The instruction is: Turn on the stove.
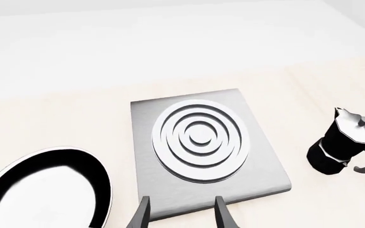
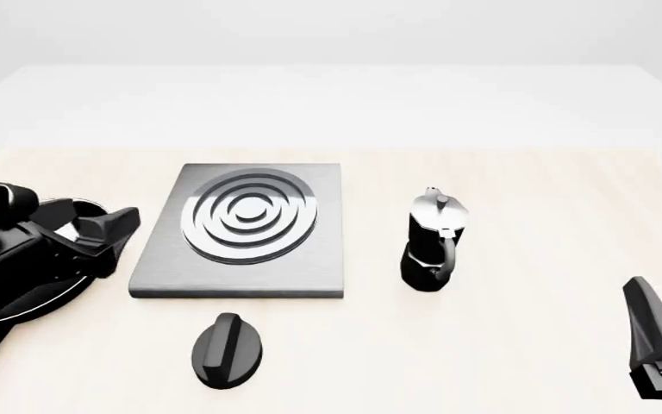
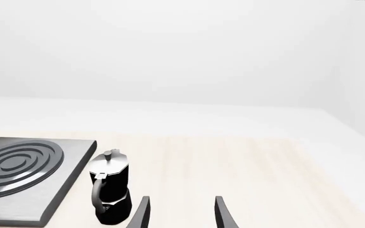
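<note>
Right now, from the front camera, I see the stove (image 2: 244,231) as a grey slab at centre-left of the frame, with its black oval knob (image 2: 228,349) apart from it, just below the slab's near edge — neither wrist camera picks that knob up. The moka pot (image 2: 433,241) stands upright to the right of the slab, near it but not touching.

My left gripper (image 1: 182,213) shows its fingers spread with nothing between them, the tips over the slab's near edge in the left wrist camera; that camera alone shows the glossy frying pan (image 1: 43,190) clearly, at its lower left, beside the stove. In the front camera the left arm covers most of the pan.

My right gripper (image 3: 181,213) is likewise parted and empty — its camera shows the pot close beside the fingers, over bare table (image 3: 252,175).
</note>
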Robot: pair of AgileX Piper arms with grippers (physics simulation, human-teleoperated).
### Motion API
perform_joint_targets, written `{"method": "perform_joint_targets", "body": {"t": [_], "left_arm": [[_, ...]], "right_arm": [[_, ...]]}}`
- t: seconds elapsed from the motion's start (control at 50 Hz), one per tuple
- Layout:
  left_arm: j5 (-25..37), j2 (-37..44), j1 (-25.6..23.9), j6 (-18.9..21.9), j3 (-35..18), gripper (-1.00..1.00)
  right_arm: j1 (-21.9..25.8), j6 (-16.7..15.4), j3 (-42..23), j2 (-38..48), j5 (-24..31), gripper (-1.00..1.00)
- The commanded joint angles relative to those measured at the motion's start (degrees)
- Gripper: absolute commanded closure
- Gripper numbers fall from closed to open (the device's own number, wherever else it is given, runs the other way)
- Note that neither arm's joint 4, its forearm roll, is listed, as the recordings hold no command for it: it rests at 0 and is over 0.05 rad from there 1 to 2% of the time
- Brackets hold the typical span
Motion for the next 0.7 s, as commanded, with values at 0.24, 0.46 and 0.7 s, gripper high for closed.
{"method": "perform_joint_targets", "body": {"t": [0.24, 0.46, 0.7], "left_arm": [[-3.79, 8.62, -6.31, -2.50, 1.21, -1.00], [-6.54, 12.51, -7.88, -3.16, 2.22, -1.00], [-10.20, 17.21, -9.72, -4.27, 3.20, -1.00]], "right_arm": [[0.08, -0.10, -0.18, -0.02, -0.04, -1.00], [0.12, 0.14, -0.21, -0.02, -0.05, -1.00], [0.22, 0.77, -0.18, -0.01, 0.05, -1.00]]}}
